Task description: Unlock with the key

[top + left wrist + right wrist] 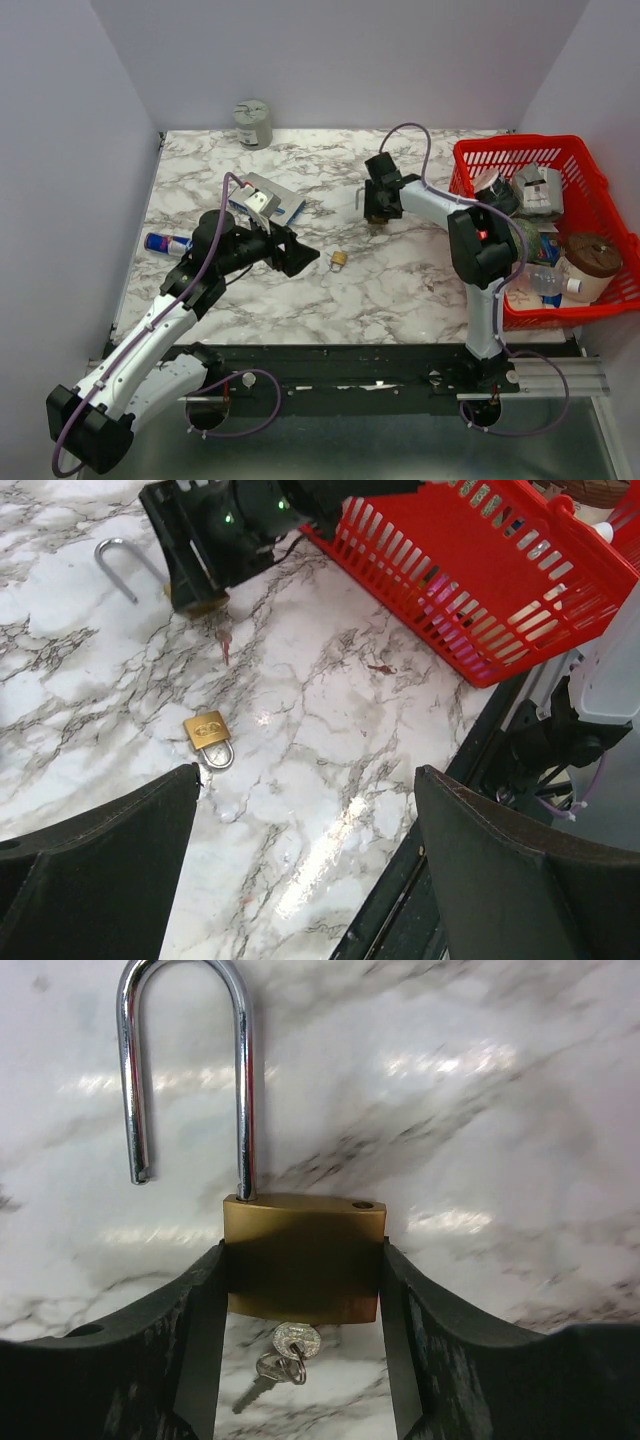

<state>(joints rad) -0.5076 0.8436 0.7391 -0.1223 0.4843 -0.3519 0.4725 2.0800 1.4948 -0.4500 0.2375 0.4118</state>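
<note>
Already sprung: large padlock (300,1225) gripped in the right hand (302,1260), key (296,1340) in its base.
The right hand clenches the brass sides as the lock lies on the tabletop (420,290), shackle (185,1050) free at one end; the left hand (305,780) hangs released above the small padlock (207,735). Count: two padlocks, two keys on one ring, one red basket (520,141). Lifting could let the smooth body slip or shake the key out.
</note>
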